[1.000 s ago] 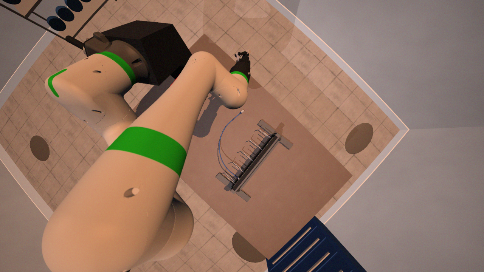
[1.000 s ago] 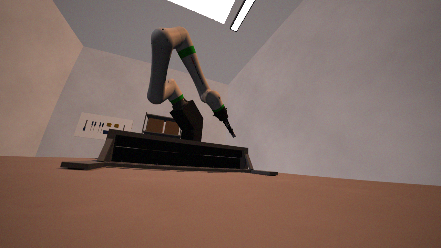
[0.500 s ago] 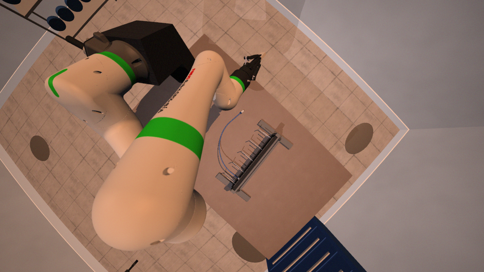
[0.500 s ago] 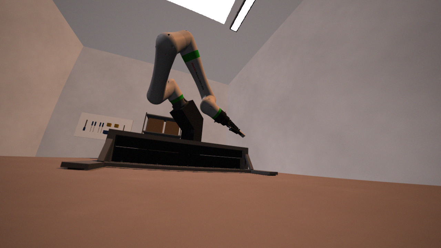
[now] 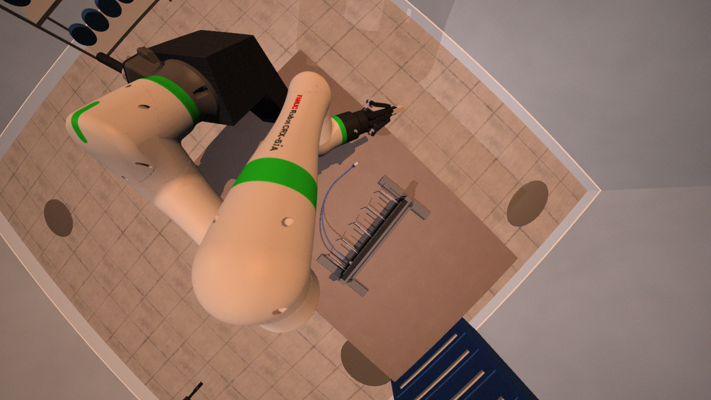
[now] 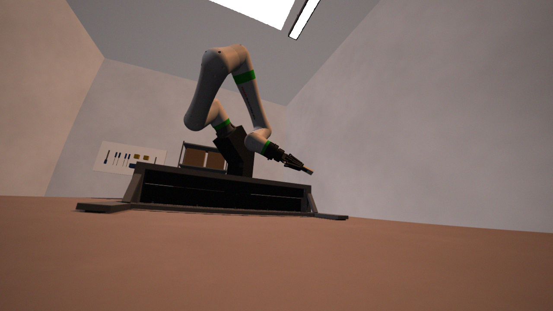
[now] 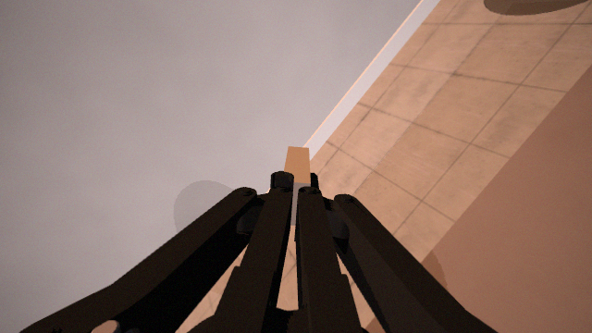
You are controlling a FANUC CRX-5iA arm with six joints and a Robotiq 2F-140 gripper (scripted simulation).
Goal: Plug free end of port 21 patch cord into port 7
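The rack (image 5: 376,235) (image 6: 193,172) stands on the table, with thin metal prongs along its front. The blue patch cord curves over the table in front of it. One end meets the rack near its lower end in the top view. The free plug (image 5: 354,165) lies on the table out in front of the rack's other end. My gripper (image 5: 397,109) (image 6: 308,170) (image 7: 297,164) is shut and empty, with pale tips together. It is raised off the table, tilted outward near the table's edge, away from plug and rack. The port numbers cannot be read, and the wrist view shows neither cord nor rack.
The brown table (image 5: 427,268) (image 7: 532,199) has its long edge close to my gripper. A blue slatted unit (image 5: 442,358) adjoins its far end. My black pedestal (image 5: 233,74) stands at the opposite end. The rack's feet (image 5: 356,286) (image 6: 102,206) stick out on the table.
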